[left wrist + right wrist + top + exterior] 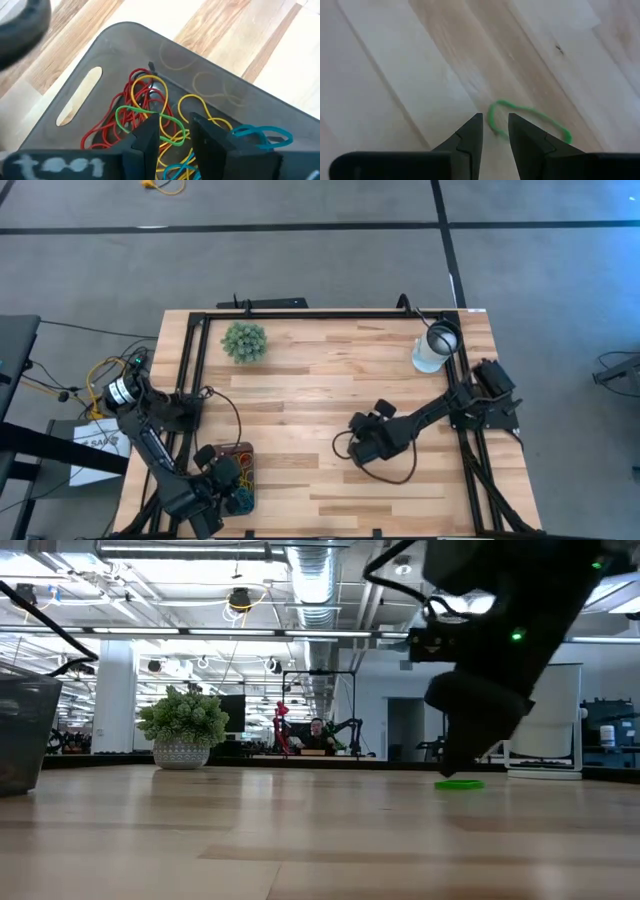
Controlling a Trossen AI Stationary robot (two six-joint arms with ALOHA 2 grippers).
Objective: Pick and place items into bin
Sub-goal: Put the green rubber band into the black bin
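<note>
High view, L to R: left gripper (222, 480) sits bottom left over the bin (243, 452), fingers apart w/ nothing held, bands (150, 107) piled inside. Right gripper (362, 442) mid-frame, fingers parted around a green band (527, 117) on the table (320, 380), not grasping it.

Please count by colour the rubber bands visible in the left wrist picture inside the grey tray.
Bands in the tray, as far as the tangle lets me separate them:
Red: about 2
Yellow: about 2
Green: 1
Blue: about 2
Total: about 7
</note>
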